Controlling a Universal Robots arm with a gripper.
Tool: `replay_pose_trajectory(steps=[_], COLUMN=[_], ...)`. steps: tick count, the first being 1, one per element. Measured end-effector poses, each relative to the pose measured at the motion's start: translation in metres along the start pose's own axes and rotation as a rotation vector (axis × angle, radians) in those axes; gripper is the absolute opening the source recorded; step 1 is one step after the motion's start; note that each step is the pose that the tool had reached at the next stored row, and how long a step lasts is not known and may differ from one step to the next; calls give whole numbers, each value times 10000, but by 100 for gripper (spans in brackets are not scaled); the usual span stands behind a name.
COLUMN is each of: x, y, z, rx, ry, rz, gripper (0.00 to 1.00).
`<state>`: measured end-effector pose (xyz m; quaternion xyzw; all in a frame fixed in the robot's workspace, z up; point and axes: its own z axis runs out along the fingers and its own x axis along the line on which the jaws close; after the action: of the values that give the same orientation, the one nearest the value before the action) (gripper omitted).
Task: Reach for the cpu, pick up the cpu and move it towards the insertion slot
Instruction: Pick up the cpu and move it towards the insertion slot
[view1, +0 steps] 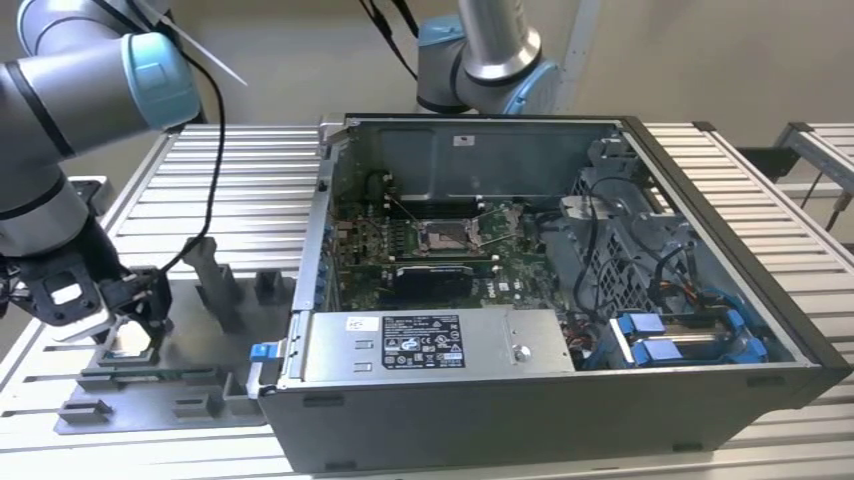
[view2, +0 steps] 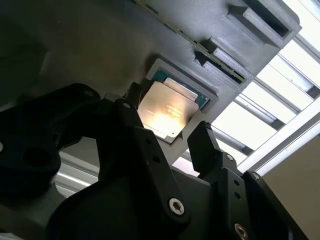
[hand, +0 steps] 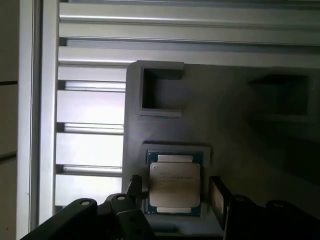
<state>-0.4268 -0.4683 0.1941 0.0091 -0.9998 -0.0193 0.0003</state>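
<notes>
Counting one cpu, seated in one grey fixture plate; one pincer spread wide astride it; one insertion slot mid-frame in the exterior view.

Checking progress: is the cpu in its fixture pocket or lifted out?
In: the cpu lies flat in the fixture recess, claw open astride it.

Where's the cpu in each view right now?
Exterior view: cpu, pale square under the tool, at the exterior view's left.
First wrist view: cpu in its pocket, tool's jaws either side.
Second wrist view: cpu, same pocket.
Shared landmark: grey fixture plate.
</notes>
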Motion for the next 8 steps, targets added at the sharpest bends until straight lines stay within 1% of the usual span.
replay_pose_trajectory(steps=[5, 8], x=[-1, -4], y=[-1, 1], z=[38, 50], rx=[1, 2], ry=[2, 2], rz=[0, -3], gripper=[100, 100])
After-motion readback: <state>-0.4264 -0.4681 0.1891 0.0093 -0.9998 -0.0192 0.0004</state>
